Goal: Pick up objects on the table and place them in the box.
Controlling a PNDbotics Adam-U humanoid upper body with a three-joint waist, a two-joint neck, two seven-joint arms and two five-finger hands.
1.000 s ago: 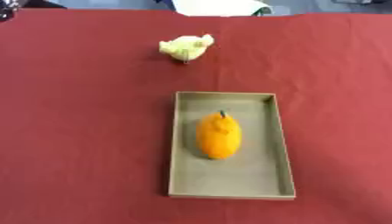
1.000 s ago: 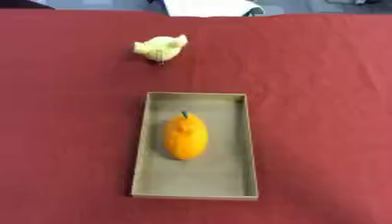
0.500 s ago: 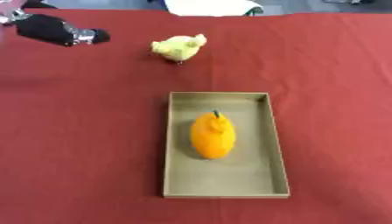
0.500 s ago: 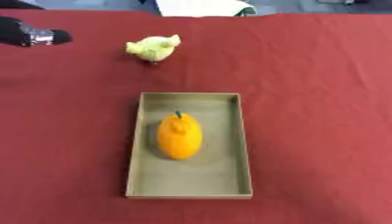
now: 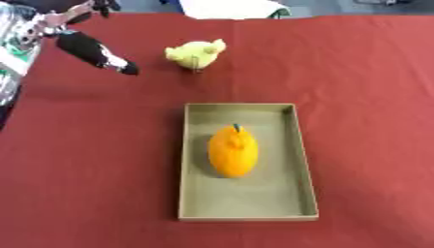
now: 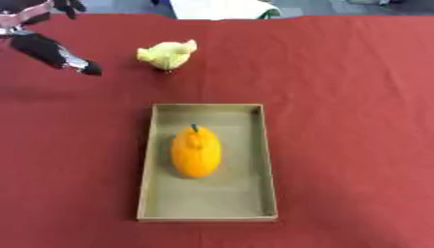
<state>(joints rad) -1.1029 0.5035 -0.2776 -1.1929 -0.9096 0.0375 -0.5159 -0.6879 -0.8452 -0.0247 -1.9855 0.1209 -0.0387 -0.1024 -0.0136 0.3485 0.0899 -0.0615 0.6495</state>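
A shallow tan box lies in the middle of the red table. An orange fruit-shaped object with a small green stem lies inside it. A small yellow chick toy stands on the cloth beyond the box, to its far left. My left hand reaches in from the upper left, its dark fingers extended and pointing toward the chick, a short gap left of it and holding nothing. My right hand shows in neither view.
The red cloth covers the whole table. A white object lies at the far edge, behind the chick.
My left arm has come further into view from the upper left, and its fingers are now closer to the yellow chick. The box, orange object and chick stay put.
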